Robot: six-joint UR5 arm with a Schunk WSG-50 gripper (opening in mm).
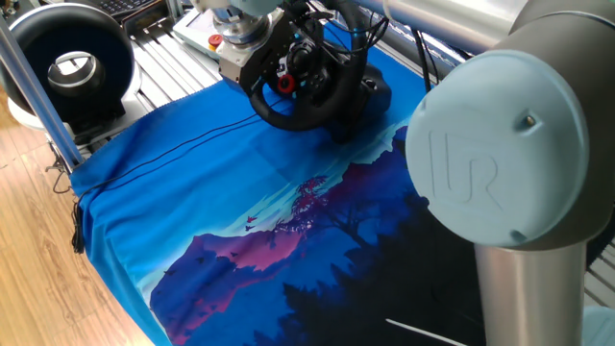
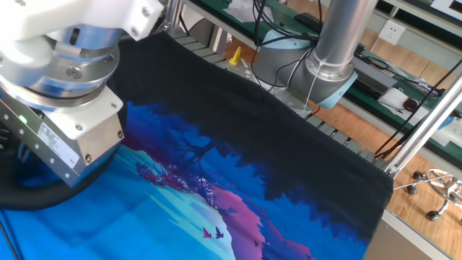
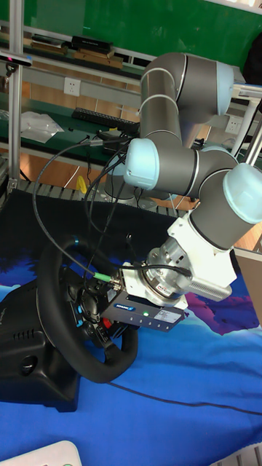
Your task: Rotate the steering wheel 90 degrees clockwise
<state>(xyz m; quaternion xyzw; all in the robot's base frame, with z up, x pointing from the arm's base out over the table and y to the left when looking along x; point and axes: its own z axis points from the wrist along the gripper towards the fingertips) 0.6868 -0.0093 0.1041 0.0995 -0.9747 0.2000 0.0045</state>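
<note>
The steering wheel [image 1: 325, 96] is black, with a red knob on its hub, and stands at the far end of the blue cloth. In the tall fixed view its thick rim [image 3: 52, 291] faces right, with a blue stripe at the top. My gripper [image 3: 109, 309] reaches in from the right at the rim's near side and is shut on the rim. Its fingertips are mostly hidden by the gripper body. From one fixed view, the gripper [image 1: 267, 82] sits at the wheel's left rim. In the other fixed view only a piece of the rim [image 2: 36, 196] shows below the wrist.
A larger black ring-shaped device [image 1: 72, 62] with a grey-white centre stands at the far left beside an aluminium post [image 1: 34, 86]. A red stop button [image 1: 217, 40] lies behind the wheel. The arm's pale elbow joint [image 1: 500, 144] fills the right foreground. The printed cloth [image 1: 240, 211] covers the table.
</note>
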